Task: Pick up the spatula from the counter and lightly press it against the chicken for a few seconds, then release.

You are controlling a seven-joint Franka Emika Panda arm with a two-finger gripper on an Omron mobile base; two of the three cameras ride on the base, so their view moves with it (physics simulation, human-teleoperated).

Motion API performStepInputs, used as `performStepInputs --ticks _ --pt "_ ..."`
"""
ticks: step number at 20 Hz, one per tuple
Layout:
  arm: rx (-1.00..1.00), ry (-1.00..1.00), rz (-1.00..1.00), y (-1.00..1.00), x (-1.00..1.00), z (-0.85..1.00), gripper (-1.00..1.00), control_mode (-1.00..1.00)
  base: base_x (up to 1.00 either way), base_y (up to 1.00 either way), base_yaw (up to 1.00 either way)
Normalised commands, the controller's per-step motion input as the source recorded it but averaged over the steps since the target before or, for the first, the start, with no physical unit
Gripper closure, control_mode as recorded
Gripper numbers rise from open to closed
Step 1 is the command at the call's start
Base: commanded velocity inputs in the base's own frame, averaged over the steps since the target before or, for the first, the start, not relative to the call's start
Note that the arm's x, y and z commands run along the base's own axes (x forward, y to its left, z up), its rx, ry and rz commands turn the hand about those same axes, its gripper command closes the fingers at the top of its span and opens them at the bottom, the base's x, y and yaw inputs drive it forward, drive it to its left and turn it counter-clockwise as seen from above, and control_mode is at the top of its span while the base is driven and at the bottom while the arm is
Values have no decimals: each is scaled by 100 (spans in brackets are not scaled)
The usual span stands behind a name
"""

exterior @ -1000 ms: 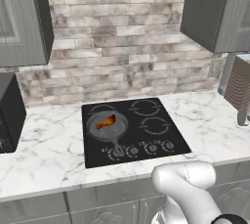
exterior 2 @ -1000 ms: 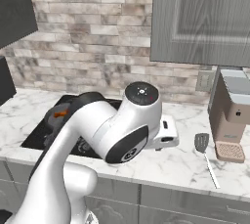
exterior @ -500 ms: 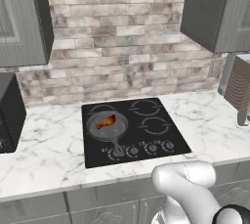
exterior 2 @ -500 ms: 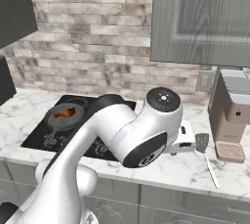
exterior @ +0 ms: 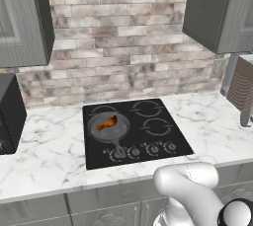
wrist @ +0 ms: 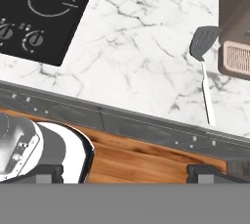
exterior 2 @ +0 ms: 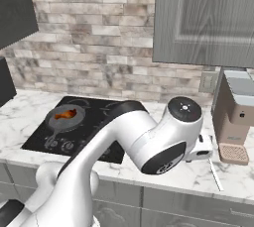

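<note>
Gripper [wrist: 129, 173] wide open, empty; spatula [wrist: 203, 44] lies on the surface [wrist: 136, 47] at 1 o'clock from it, beside the coffee machine [wrist: 237, 22]. Long axis runs 12 to 6 o'clock; blade at the far end.

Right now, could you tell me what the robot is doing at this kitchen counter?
The robot is after the spatula, which lies untouched on the marble counter beside the coffee machine, right of the cooktop. Its gripper is open and empty, near the counter's front edge, with the spatula ahead of it. The chicken sits in the pan on the cooktop. No pressing has begun.
</note>
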Motion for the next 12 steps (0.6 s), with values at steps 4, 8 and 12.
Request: performStepInputs --ticks 4,8,12 --pt "0 2 0 -25 15 -10 -100 -100 0 0 0" --pt "0 2 0 -24 16 -12 -100 -100 0 0 0" --pt "0 2 0 -13 20 -17 -100 -100 0 0 0"
